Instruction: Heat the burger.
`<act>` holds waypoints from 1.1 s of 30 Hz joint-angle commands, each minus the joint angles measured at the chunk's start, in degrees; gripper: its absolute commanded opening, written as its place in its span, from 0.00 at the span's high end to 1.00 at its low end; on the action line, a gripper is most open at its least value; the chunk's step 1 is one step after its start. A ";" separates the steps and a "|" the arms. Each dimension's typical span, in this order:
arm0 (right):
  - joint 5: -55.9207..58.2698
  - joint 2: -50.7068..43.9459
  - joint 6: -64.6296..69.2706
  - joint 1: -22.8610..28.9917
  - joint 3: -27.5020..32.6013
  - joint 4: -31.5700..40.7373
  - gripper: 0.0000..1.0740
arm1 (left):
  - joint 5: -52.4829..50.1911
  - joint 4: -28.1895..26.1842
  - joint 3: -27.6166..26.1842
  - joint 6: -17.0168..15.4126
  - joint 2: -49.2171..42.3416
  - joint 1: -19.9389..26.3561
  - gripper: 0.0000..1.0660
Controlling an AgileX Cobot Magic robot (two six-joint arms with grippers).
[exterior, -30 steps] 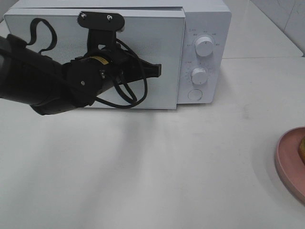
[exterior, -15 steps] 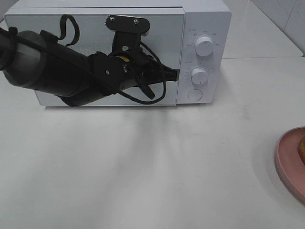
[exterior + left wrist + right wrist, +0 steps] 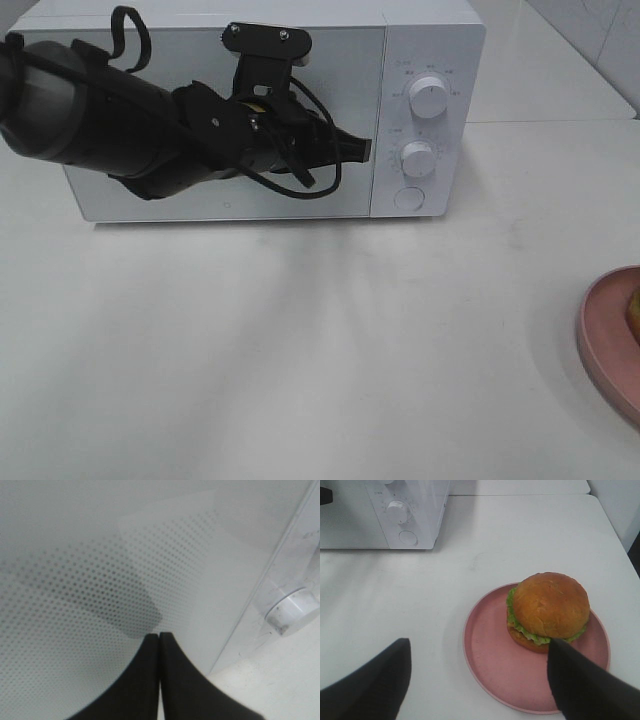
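The burger (image 3: pixel 550 607), golden bun over green lettuce, sits on a pink plate (image 3: pixel 490 650). My right gripper (image 3: pixel 480 680) hovers open above and in front of it, one finger left of the plate, holding nothing. In the high view only a sliver of the burger (image 3: pixel 634 310) and the plate (image 3: pixel 605 345) show at the right edge. My left gripper (image 3: pixel 362 150) is shut, its tip against the white microwave door (image 3: pixel 340 70) near the control panel. The left wrist view shows the closed fingertips (image 3: pixel 150 650) on the door's dotted window (image 3: pixel 75 595).
The white microwave (image 3: pixel 430 40) stands at the back of the white table, its door flush with the body. Two knobs (image 3: pixel 430 97) (image 3: pixel 418 158) and a round button (image 3: pixel 408 198) are on its right panel. The black left arm (image 3: pixel 110 110) crosses the door front.
The microwave door was slightly ajar and now lies flush. My left gripper swept right across the door and pressed in toward it. The plate has not moved.
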 commanded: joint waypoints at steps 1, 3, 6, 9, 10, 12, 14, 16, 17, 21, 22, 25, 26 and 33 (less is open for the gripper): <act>-0.52 -1.72 -0.17 -0.40 0.17 0.11 0.31 | -2.06 -1.15 -1.49 1.20 -1.66 1.83 1.00; -0.52 -1.72 -0.17 -0.40 0.17 0.17 0.31 | 0.11 -1.15 -1.49 1.43 -1.95 1.83 1.00; -0.52 -1.72 -0.17 -0.40 0.17 0.17 0.31 | 7.85 -1.15 -1.49 1.55 -3.44 1.38 1.00; -0.52 -1.72 -0.17 -0.40 0.17 0.17 0.31 | 11.06 -1.15 -0.74 1.49 -4.87 1.15 1.00; -0.52 -1.72 -0.17 -0.40 0.17 0.17 0.31 | 11.06 -1.15 -0.74 1.49 -4.87 1.15 1.00; -0.52 -1.72 -0.17 -0.40 0.17 0.17 0.31 | 10.77 -1.15 2.58 1.49 -6.82 0.46 1.00; -0.52 -1.72 -0.17 -0.40 0.17 0.17 0.31 | 11.23 -1.20 5.04 1.49 -8.37 0.11 1.00; -0.52 -1.72 -0.17 -0.40 0.17 0.17 0.31 | 12.38 -1.26 7.73 1.20 -10.08 -0.17 0.98; -0.52 -1.72 -0.17 -0.40 0.17 0.17 0.31 | 13.12 -1.38 9.22 1.20 -11.17 -0.23 0.96; -0.52 -1.72 -0.17 -0.40 0.17 0.17 0.31 | 16.62 -1.55 14.09 1.20 -15.18 -0.23 0.76; -0.52 -1.72 -0.17 -0.40 0.17 0.17 0.31 | 17.48 -1.55 14.95 1.20 -16.16 -0.23 0.66; -0.52 -1.72 -0.17 -0.40 0.17 0.17 0.31 | 19.65 -1.49 17.53 1.20 -18.39 -0.23 0.23; -0.52 -1.72 -0.17 -0.40 0.17 0.17 0.31 | 19.65 -1.49 17.53 1.20 -18.39 -0.23 0.23; -0.52 -1.72 -0.17 -0.40 0.17 0.17 0.31 | 39.30 1.49 19.31 -0.34 -22.40 5.67 0.06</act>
